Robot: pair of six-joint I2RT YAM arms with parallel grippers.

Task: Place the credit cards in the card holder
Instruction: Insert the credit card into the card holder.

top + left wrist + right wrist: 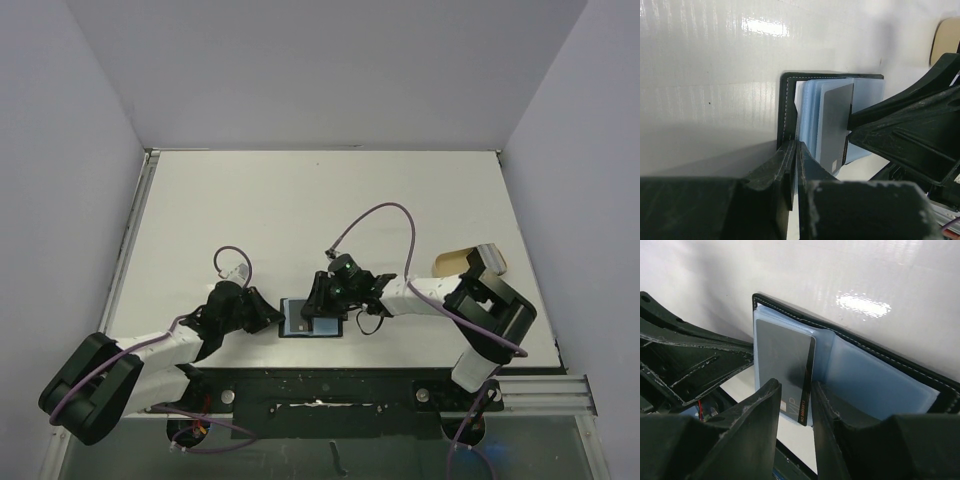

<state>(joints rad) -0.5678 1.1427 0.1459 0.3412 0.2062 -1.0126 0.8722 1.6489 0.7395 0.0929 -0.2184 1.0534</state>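
While card holder (pixel 325 318) lies open at near edge of table (pixel 300 200), long axis left-right, grey credit card (pixel 782 370) points sideways into pocket. Left gripper (pixel 792 150) clamps holder edge; right gripper (pixel 796 405) part-open astride card end.

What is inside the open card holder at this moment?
A grey card sits partly pushed into the pale blue sleeves of the card holder. Whether other cards lie deeper in the stack cannot be seen, because the overlapping sleeves and the grey card cover it.
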